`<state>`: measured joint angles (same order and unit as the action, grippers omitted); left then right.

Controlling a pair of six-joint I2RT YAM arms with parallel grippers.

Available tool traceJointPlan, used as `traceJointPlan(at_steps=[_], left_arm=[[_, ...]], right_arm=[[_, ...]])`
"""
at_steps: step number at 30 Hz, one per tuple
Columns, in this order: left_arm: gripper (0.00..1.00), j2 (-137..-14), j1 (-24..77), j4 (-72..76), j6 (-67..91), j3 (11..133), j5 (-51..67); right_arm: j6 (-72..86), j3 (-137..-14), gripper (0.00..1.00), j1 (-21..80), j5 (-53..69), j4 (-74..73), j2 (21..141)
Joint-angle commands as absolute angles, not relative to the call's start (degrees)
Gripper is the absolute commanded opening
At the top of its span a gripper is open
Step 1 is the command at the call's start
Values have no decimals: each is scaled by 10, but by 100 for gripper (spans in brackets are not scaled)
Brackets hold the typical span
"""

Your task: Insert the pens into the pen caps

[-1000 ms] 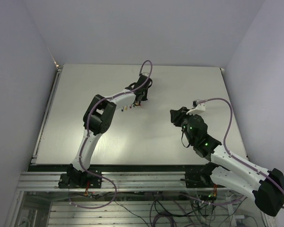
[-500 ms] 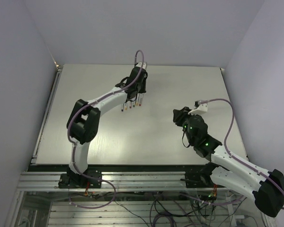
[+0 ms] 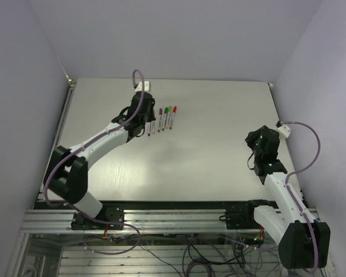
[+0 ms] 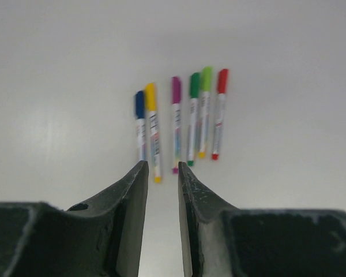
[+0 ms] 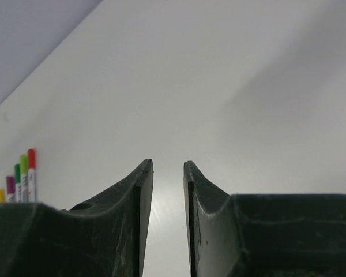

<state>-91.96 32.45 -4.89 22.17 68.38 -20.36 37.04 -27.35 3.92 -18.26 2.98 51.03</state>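
Several pens [image 4: 176, 124] lie side by side on the white table, each with a cap fitted on its far end: blue [image 4: 139, 104], yellow, magenta, green, light green and red [image 4: 222, 81]. In the top view the row [image 3: 163, 119] sits at the table's far middle. My left gripper [image 4: 163, 168] hovers just short of the pens' near ends, jaws a little apart and empty; in the top view it [image 3: 142, 130] is left of the row. My right gripper [image 5: 168, 164] is narrowly open and empty, far to the right [image 3: 256, 138]. The pens [image 5: 23, 179] show at its view's left edge.
The white table [image 3: 207, 161] is boxed in by pale walls at the back and sides. A metal rail runs along its near edge with both arm bases on it. Purple cables loop over each arm.
My left arm has swung left and back off the pens, uncovering most of the row. My right arm has drawn back to the right side of the table.
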Motion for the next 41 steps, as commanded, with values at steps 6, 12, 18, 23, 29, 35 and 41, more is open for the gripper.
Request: traceJointPlan(at_steps=[6,12,18,23,29,35,41], left_arm=[[36,-736,300,-22,286,531,-299],[38,-634,300,-67,312,487,-347],[37,-571,301,-83,326,458,-366],[37,-561,301,-80,330,454,-356],[36,-577,300,-80,332,458,-350],[36,-586,301,-76,332,455,-354],[36,-588,300,-81,330,458,-365]], right_arm=[[371,-281,27,-48,-197,-80,468],[373,-278,35,-48,-237,-124,415],[366,-277,50,-48,-229,-142,379],[379,-277,53,-48,-245,-172,367],[385,-271,53,-48,-248,-174,353],[389,-262,52,-48,-256,-168,333],[398,-270,51,-48,-262,-178,351]])
